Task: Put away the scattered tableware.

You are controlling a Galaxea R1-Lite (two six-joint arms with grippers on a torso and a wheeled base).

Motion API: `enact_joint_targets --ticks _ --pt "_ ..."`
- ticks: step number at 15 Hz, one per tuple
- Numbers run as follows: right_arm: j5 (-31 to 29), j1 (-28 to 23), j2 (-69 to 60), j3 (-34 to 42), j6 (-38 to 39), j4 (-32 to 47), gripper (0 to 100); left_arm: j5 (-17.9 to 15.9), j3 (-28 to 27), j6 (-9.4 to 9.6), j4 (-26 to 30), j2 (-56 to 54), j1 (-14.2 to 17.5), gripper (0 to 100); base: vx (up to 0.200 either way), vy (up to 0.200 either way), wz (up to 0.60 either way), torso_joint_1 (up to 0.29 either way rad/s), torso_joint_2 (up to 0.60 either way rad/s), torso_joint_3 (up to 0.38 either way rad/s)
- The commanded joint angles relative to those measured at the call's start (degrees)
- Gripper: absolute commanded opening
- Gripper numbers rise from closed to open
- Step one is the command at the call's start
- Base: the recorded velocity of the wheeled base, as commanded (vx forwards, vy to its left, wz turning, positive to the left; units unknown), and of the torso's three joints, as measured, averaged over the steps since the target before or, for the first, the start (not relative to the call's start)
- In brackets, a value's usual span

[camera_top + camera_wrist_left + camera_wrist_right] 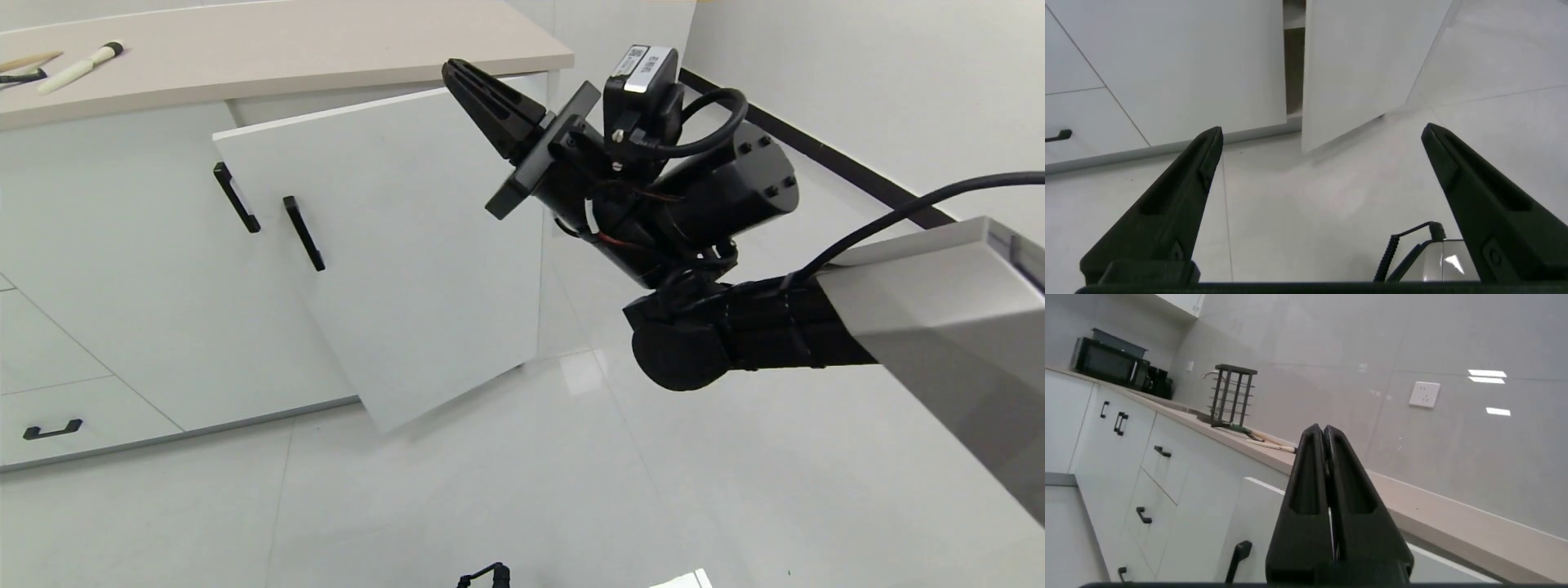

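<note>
Standing ajar: one cabinet door [408, 269]; right end effector [455, 70] closed, left end effector [1323, 133] wide.

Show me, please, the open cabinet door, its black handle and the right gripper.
open cabinet door [424, 269]: head view, middle of its white panel.
black handle [304, 233]: head view, middle of the bar.
right gripper [454, 72]: head view, the shut fingertips.

Door [408, 269] — smooth white panel, matt, with matt black handles [304, 233]. Counter [286, 49] is matt beige. Floor [490, 474] is glossy pale tile with faint reflections. Wall [1388, 351] tiles shine too. Right gripper [461, 77] looks matt black plastic — grooved. Rack [1231, 396] is dark wire.
</note>
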Motion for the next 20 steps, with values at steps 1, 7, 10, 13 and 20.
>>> enact_joint_targets --ticks 1,7,10,13,20 --pt "-0.1 -0.1 -5.6 6.5 0.1 -0.3 0 0.0 0.0 -0.02 0.0 0.1 0.0 100 0.000 0.000 0.00 0.000 0.00 0.000" --pt "-0.6 -4.8 -26.5 39.1 1.4 -2.5 0 0.0 0.0 -0.02 0.0 0.1 0.0 100 0.000 0.000 0.00 0.000 0.00 0.000" --pt "-0.6 -12.5 -42.6 59.1 1.3 -2.5 0 0.0 0.0 -0.11 0.0 0.1 0.0 100 0.000 0.000 0.00 0.000 0.00 0.000" --pt "-0.8 -21.2 -60.2 69.6 1.4 -1.1 0 0.0 0.0 -0.11 0.0 0.1 0.0 100 0.000 0.000 0.00 0.000 0.00 0.000" --pt "0.6 -45.7 -100.5 85.6 9.1 16.8 0 0.0 0.0 -0.11 0.0 0.1 0.0 100 0.000 0.000 0.00 0.000 0.00 0.000"
